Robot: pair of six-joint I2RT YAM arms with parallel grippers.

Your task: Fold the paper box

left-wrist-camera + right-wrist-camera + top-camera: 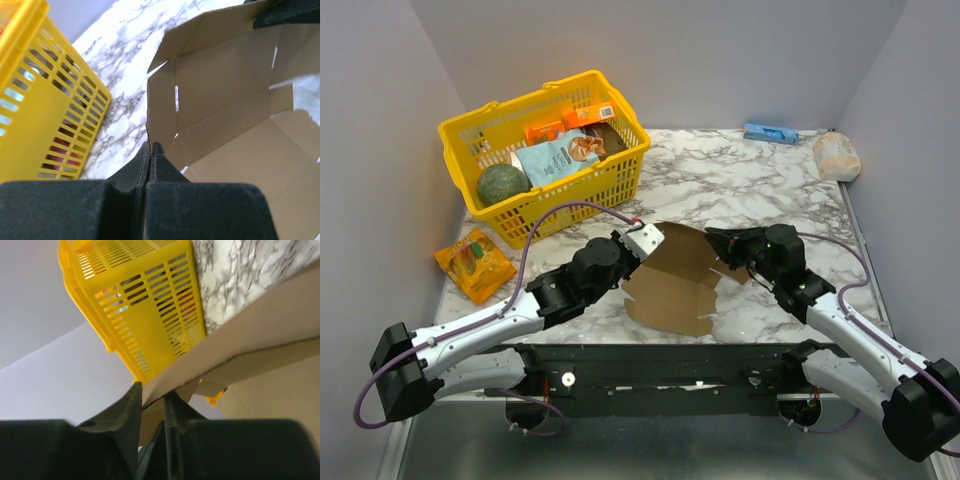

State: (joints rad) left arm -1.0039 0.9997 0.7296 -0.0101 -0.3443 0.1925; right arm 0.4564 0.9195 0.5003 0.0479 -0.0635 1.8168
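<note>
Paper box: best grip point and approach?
Take the paper box by a raised wall's free top edge, straddling the thin sheet from outside and above. Its base seems to lie flat on the table, offering no gap; the walls stand up.

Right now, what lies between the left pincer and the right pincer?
Only the paper box, a partly folded brown sheet, as the top external view shows: left pincer at one edge, right pincer at the opposite.
</note>
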